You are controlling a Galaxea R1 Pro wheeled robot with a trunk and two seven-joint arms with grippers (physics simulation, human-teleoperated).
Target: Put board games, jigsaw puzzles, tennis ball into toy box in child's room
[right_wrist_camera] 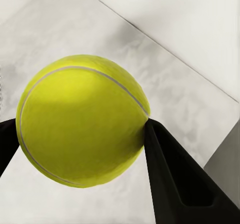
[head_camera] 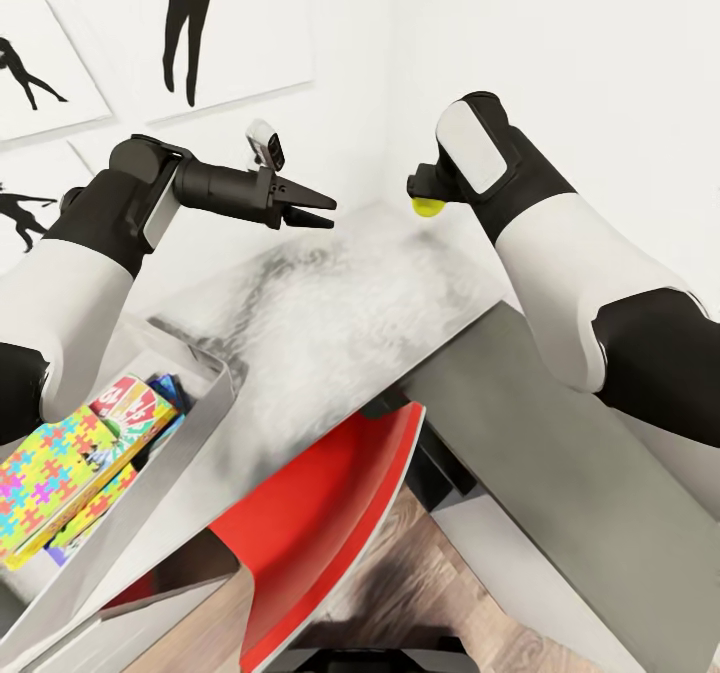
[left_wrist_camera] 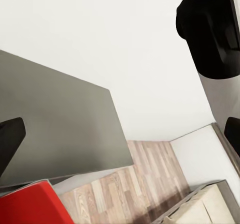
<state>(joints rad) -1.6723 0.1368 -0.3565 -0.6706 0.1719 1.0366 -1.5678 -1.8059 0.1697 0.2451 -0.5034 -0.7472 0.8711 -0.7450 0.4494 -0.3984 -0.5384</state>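
Right gripper [right_wrist_camera: 82,134]: closed on tennis ball [right_wrist_camera: 80,119], black fingers [right_wrist_camera: 175,174] pressed to opposite sides, held above far end of white table [head_camera: 330,323]; ball bright yellow-green with pale curved seam, in head view just a small yellow patch [head_camera: 428,207] under the wrist. Left gripper [head_camera: 318,207]: wide open, holding nothing, hovering over table apart from ball. Toy box [head_camera: 190,423], light grey, at near left end of table: jigsaw puzzle [head_camera: 50,473] of yellow, green, pink and blue pieces lying on top, board games [head_camera: 135,403] stacked beneath with red and blue corners showing; red chair [head_camera: 320,513] tucked under table edge.
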